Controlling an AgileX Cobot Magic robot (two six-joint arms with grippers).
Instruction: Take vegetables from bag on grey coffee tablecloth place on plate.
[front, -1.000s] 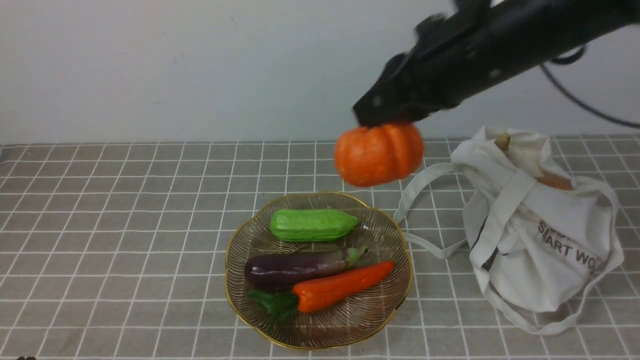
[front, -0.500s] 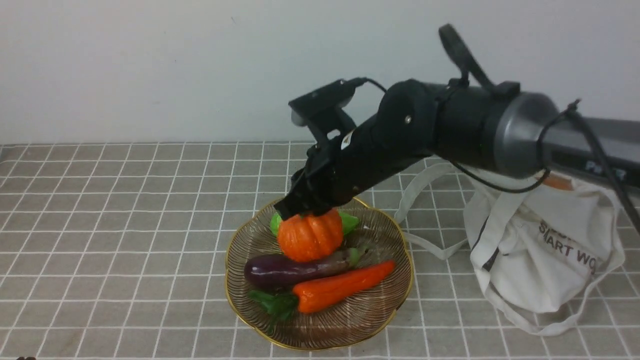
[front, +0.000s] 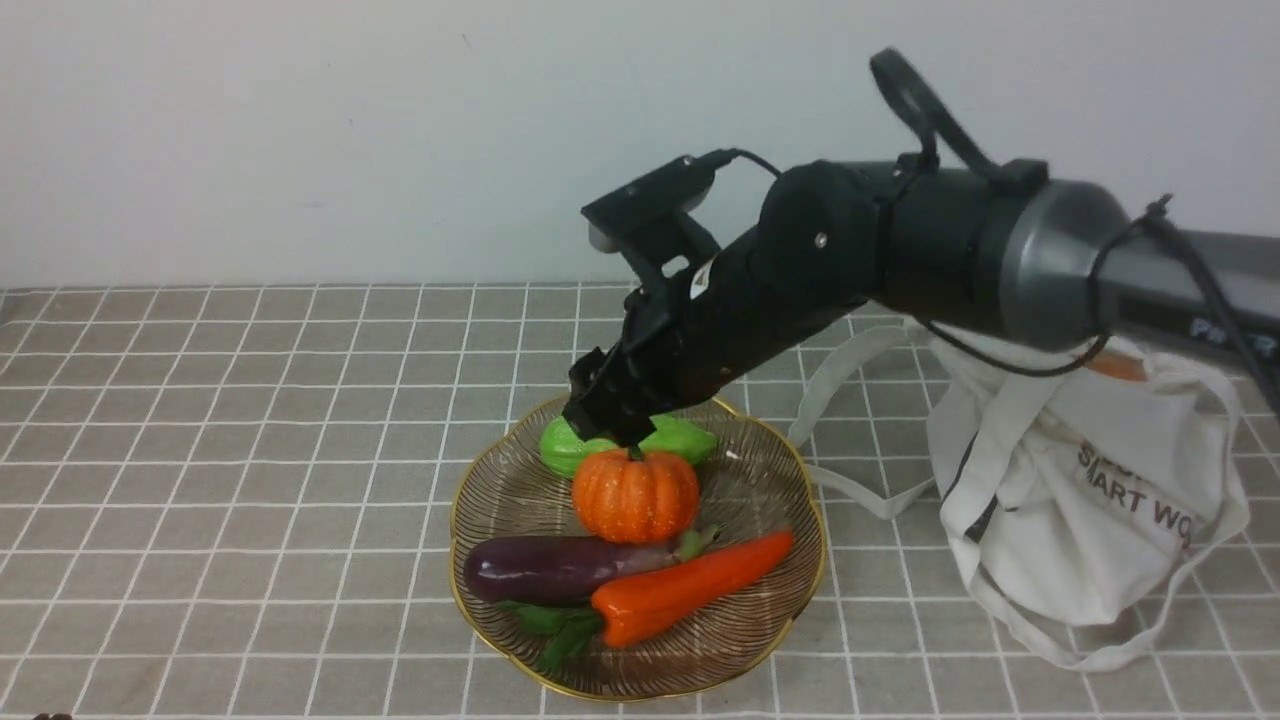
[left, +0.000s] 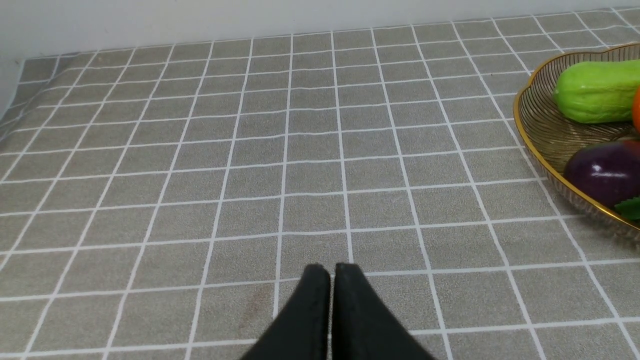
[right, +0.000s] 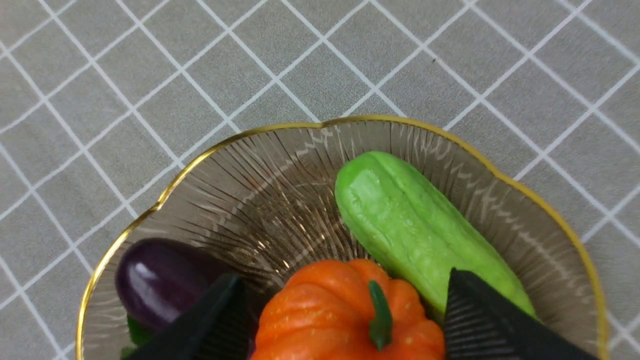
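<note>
on the grey coffee tablecloth (front: 250, 450), the white bag (front: 1080, 520) slumps at the right, and left of it the plate (front: 760, 470) holds the pumpkin (front: 635, 495) between a far green gourd (front: 690, 437) and a near eggplant (front: 550, 568) and carrot (front: 690, 585). the right gripper (front: 612, 425) hovers just above the pumpkin, jaws spread wide, gripping nothing. the left gripper (left: 328, 275) has its jaws pressed together, empty.

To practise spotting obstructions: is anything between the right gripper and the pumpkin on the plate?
Nothing visible. The open right gripper hangs directly over the pumpkin, one finger on either side of it. The green gourd lies beside it, not between.
</note>
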